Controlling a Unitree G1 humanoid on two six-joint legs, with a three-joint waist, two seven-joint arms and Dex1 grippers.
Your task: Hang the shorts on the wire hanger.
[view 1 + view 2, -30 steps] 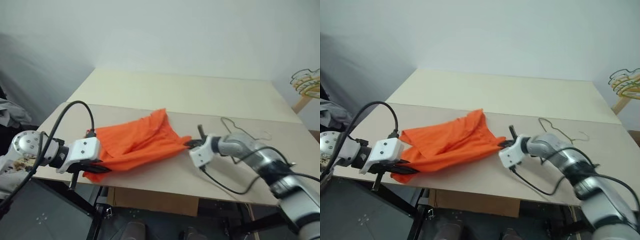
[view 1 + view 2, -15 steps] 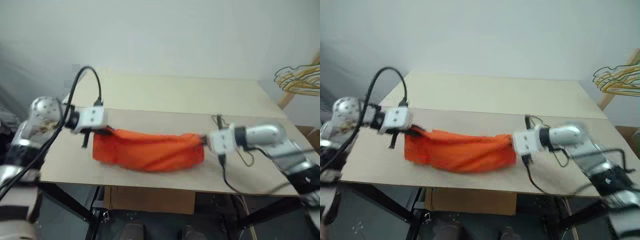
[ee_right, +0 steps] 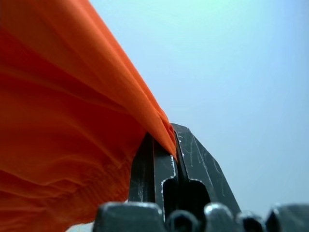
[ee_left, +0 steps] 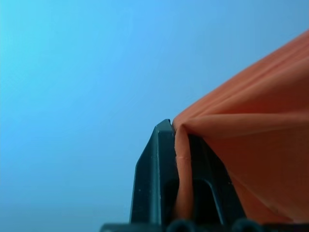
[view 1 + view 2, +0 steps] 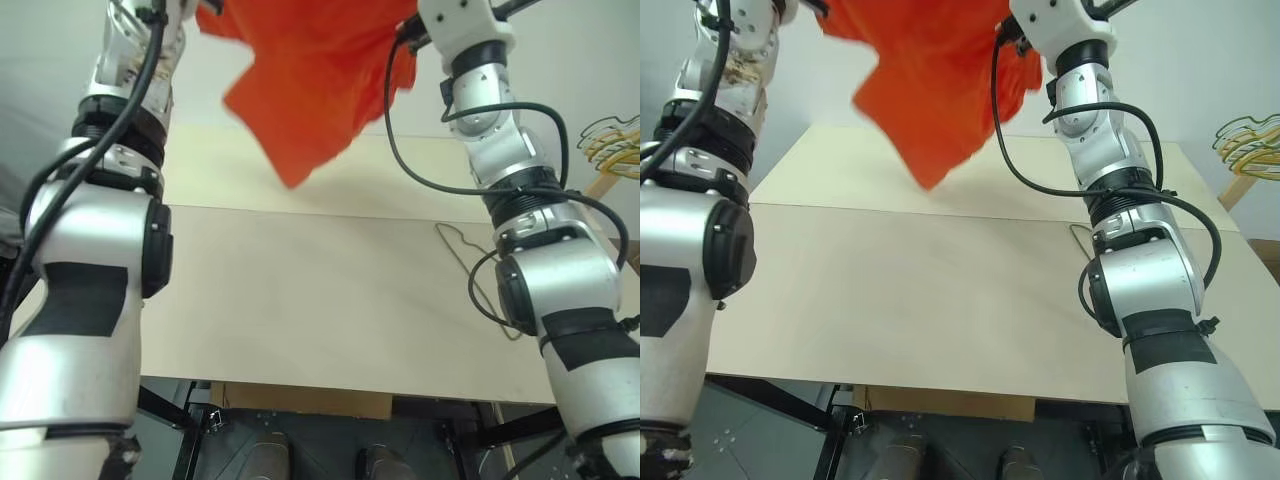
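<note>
Hanging high above the pale table (image 5: 300,300), the shorts (image 5: 310,80) stretch between both raised arms: the left gripper (image 4: 179,140) and right gripper (image 3: 166,145) each pinch an orange fold tight. No label is readable. The wire hanger (image 5: 470,260) lies on the table beside the right arm, before a plain wall.
</note>
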